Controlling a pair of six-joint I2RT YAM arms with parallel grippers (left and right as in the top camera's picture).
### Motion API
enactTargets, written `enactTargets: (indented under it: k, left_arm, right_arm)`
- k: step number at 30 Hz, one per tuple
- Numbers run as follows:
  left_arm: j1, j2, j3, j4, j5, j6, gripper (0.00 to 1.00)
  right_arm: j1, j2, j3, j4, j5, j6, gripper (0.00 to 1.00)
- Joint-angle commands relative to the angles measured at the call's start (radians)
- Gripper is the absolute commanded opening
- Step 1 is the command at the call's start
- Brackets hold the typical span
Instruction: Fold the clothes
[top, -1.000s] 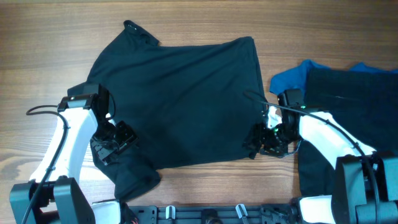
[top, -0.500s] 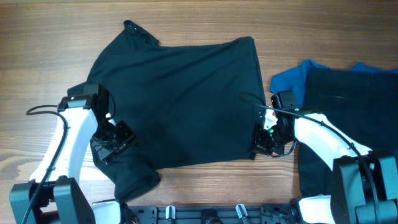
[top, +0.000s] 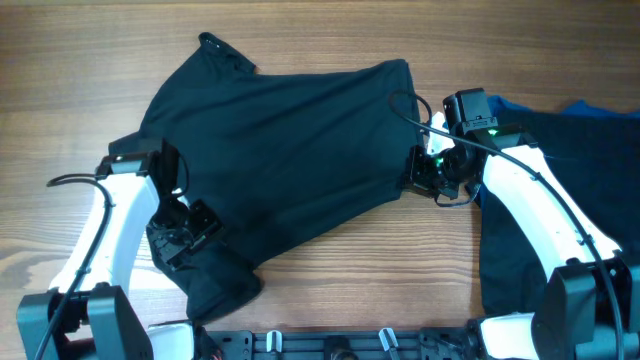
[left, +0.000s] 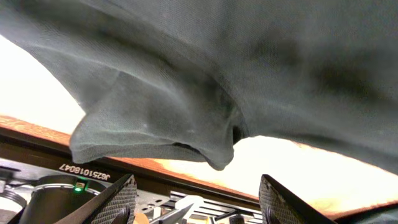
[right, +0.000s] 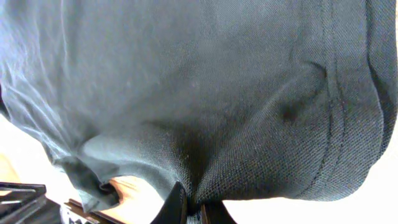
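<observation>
Garment, one: black short-sleeved collared shirt of soft knit fabric (top: 290, 150), which lay spread across the brown wood-grain table (top: 80, 60), collar toward the far left, hem toward the right, the near-left part bunched at the table's front edge

Handling, judged: light, limp and wholly without stiffness; it would drape and drag rather than hold a shape, and the fine piqué weave seemed to offer fair friction against the pads. Not fragile. Best taken at corners and stitched edges, where the doubled hem band (right: 339, 112) gave a thicker bite than a single layer

Right gripper (top: 424, 175): clenched on the shirt's near hem corner, fabric pinched between the closed fingertips and lifted off the wood

Left gripper (top: 185, 228): jaws apart, grasping nothing that could be seen; a drooping fold of the shirt hung just beyond the fingers (left: 121, 196)

Other stock: bright blue cloth (top: 590, 108) and a dark garment (top: 600, 160) lay at the right side of the table, partly under the right arm

Markings: no brand, print or neck label showed on the shirt in any view. A white printed code (left: 84, 168) appeared upside down on the dark rig below the left wrist; its characters could not be read with confidence
</observation>
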Motion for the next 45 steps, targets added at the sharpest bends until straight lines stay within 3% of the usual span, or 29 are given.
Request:
enactTargets:
  k: [1,9,10,11,12,14,15,16,17,19,21,23,26,28,29,30,31,36,38,39,41,43,45]
  left_arm:
    - [-0.078,-0.011,-0.079,0.069,0.03,-0.04,0.66]
    - [-0.212,-0.003,-0.211,0.143,-0.046,-0.246,0.61]
    - [-0.219,-0.003,-0.224,0.155,-0.055,-0.248,0.55]
    - [-0.219,-0.003,-0.227,0.158,-0.059,-0.247,0.43]
    - [-0.219,-0.003,-0.227,0.158,-0.072,-0.247,0.24]
    - [-0.219,-0.003,-0.227,0.158,-0.106,-0.247,0.13]
    - [-0.219,-0.003,-0.227,0.161,-0.124,-0.249,0.24]
    - [-0.219,-0.003,-0.227,0.17,-0.141,-0.267,0.48]
    - [-0.219,-0.003,-0.227,0.187,-0.148,-0.273,0.57]
    - [-0.219,-0.003,-0.227,0.232,-0.149,-0.274,0.57]
    - [-0.219,-0.003,-0.228,0.255,-0.171,-0.31,0.49]
    - [-0.219,-0.003,-0.228,0.254,-0.174,-0.311,0.32]
    - [-0.219,-0.003,-0.228,0.254,-0.174,-0.311,0.24]
    - [-0.219,-0.003,-0.228,0.254,-0.173,-0.312,0.09]
    - [-0.219,-0.003,-0.228,0.254,-0.171,-0.321,0.06]
    - [-0.221,-0.003,-0.229,0.255,-0.147,-0.33,0.15]
    - [-0.221,-0.003,-0.229,0.258,-0.11,-0.364,0.54]
    - [-0.243,-0.003,-0.232,0.264,0.008,-0.374,0.68]
    - [-0.243,-0.003,-0.232,0.287,0.039,-0.369,1.0]
    - [-0.244,-0.003,-0.232,0.283,0.048,-0.326,1.0]
    - [-0.263,-0.003,-0.232,0.28,0.083,-0.233,0.79]
    - [-0.308,-0.003,-0.232,0.273,0.069,-0.237,0.79]
    - [-0.393,-0.001,-0.232,0.268,0.013,-0.323,0.76]
  right_arm:
    - [-0.005,0.004,0.01,0.004,0.01,0.026,0.04]
    - [-0.005,0.004,0.01,0.006,0.01,0.023,0.04]
    - [-0.005,0.004,0.01,0.007,0.011,0.023,0.05]
    - [-0.005,0.004,0.01,0.007,0.011,0.023,0.04]
    - [-0.005,0.004,0.01,0.007,0.011,0.023,0.04]
    - [-0.005,0.004,0.01,0.007,0.01,0.023,0.04]
    - [-0.005,0.004,0.01,0.006,0.01,0.023,0.04]
    - [-0.005,0.004,0.01,0.006,0.011,0.023,0.04]
    - [-0.005,0.004,0.01,0.006,0.01,0.022,0.04]
    - [-0.005,0.004,0.01,0.005,0.01,0.022,0.04]
    - [-0.005,0.004,0.01,0.003,0.01,0.022,0.04]
    - [-0.005,0.004,0.01,0.003,0.01,0.022,0.04]
    - [-0.005,0.004,0.01,0.003,0.01,0.022,0.04]
    - [-0.005,0.004,0.01,0.004,0.011,0.021,0.04]
    - [-0.005,0.004,0.01,0.003,0.011,0.021,0.04]
    - [-0.005,0.004,0.01,0.003,0.01,0.014,0.04]
    - [-0.005,0.004,0.01,0.003,0.01,0.001,0.04]
    - [-0.005,0.004,0.01,0.002,0.01,-0.004,0.04]
    - [-0.005,0.004,0.01,0.002,0.01,-0.003,0.04]
    - [-0.005,0.004,0.01,0.003,0.01,-0.004,0.04]
    - [-0.005,0.004,0.01,0.003,0.011,-0.005,0.04]
    - [-0.005,0.004,0.01,0.003,0.011,-0.004,0.04]
    - [-0.005,0.004,0.01,0.003,0.011,-0.004,0.04]
